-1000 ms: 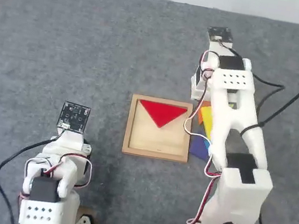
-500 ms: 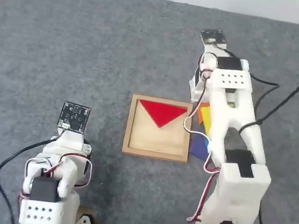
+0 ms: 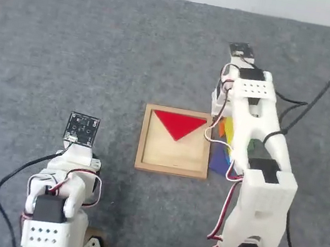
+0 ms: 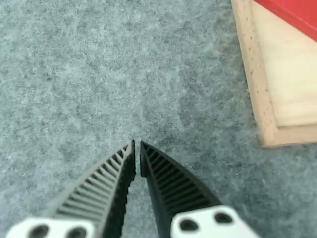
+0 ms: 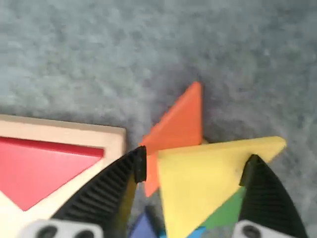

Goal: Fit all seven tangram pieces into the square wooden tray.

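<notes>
The square wooden tray [image 3: 171,162] lies mid-table with a red triangle [image 3: 179,125] in its far part. Just right of it is a pile of loose pieces: an orange triangle [image 5: 181,121], a yellow triangle [image 5: 208,183], and green [image 5: 228,212] and blue [image 5: 143,225] pieces beneath. My right gripper [image 5: 194,168] hangs open over this pile, one finger on each side of the yellow triangle. In the high view the right arm hides most of the pile; orange [image 3: 223,122], yellow [image 3: 229,133] and dark blue [image 3: 218,162] edges show. My left gripper [image 4: 137,146] is shut and empty above the carpet, left of the tray.
Grey carpet covers the whole table. The tray's rim [image 4: 252,74] lies close to the left gripper, and its corner [image 5: 116,134] is beside the right gripper's finger [image 5: 136,166]. Open carpet stretches to the left and beyond the tray.
The right arm's wrist has shifted slightly over the pile, ending a little closer to the near side. The left arm has not moved.
</notes>
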